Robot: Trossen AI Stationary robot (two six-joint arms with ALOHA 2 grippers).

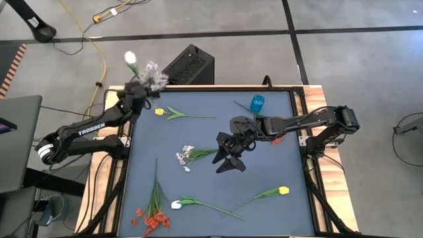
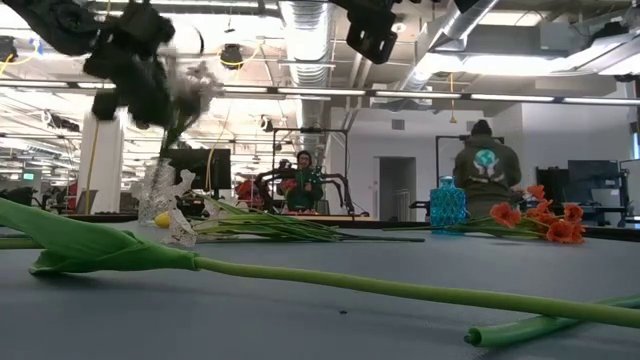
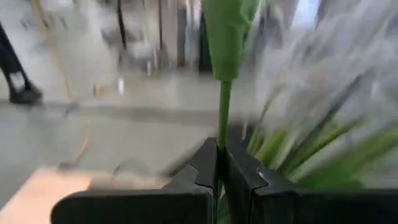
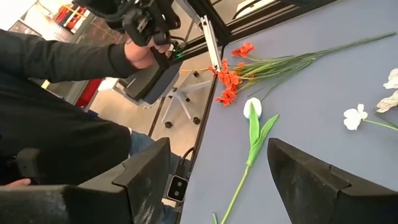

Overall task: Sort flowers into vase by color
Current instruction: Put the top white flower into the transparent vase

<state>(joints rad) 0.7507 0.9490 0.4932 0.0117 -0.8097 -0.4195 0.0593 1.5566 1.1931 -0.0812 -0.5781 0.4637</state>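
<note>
My left gripper (image 1: 141,91) is at the table's far left corner, shut on the green stem of a flower whose white bloom (image 1: 130,58) stands beyond the table edge. Beside it a clear vase (image 2: 157,190) holds pale flowers (image 1: 153,70). My right gripper (image 1: 229,157) hangs open above the middle of the table with nothing between its fingers. Lying flat on the table are a yellow flower (image 1: 160,112), a small white spray (image 1: 184,157), a white tulip (image 1: 176,205), another yellow flower (image 1: 283,190) and red-orange flowers (image 1: 151,218). A blue vase (image 1: 258,102) stands at the far right. My left gripper pinches the flower's thin green stem (image 3: 222,124) between its two fingertips (image 3: 205,163), below a broad leaf. The fingers come nearly level and lie across the stem. The flower is lifted clear of the table, its bloom up; its lower end is hidden.
A black box (image 1: 188,65) sits on the floor behind the far left corner. More red-orange flowers (image 2: 545,218) lie near the blue vase. In the right wrist view a person sits at the table's near side, one hand on a control handle (image 4: 146,53).
</note>
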